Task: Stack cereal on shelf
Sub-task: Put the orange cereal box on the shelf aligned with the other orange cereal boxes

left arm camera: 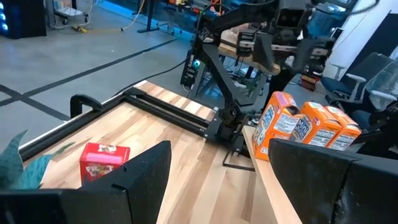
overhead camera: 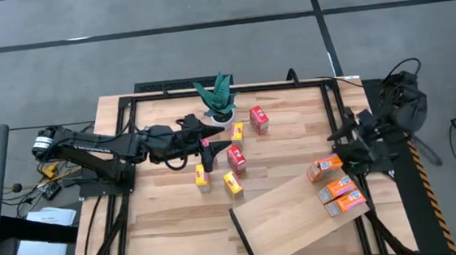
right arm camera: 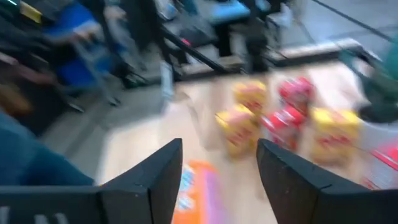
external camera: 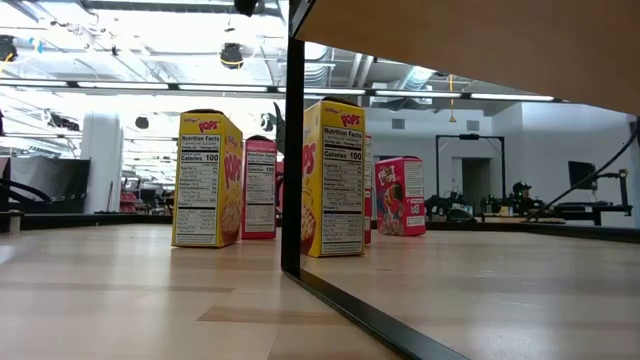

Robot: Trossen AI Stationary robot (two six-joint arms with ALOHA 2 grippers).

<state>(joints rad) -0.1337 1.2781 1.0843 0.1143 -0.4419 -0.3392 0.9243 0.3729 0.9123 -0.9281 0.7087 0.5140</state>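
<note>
Right gripper [overhead camera: 346, 152] above orange cereal box [overhead camera: 325, 168]

L gripper [overhead camera: 206, 142] fingers apart, R gripper [overhead camera: 338, 153] fingers apart

I'm looking into a robotics lab or open workshop hall — grey concrete floor [overhead camera: 204, 31] with dark taped lines, exposed ceiling ducts and strip lights [external camera: 150, 85] far beyond my left gripper [left arm camera: 217, 180], cabled equipment stands [left arm camera: 81, 12] and an office chair [left arm camera: 367, 68] past it — no home furnishings
</note>
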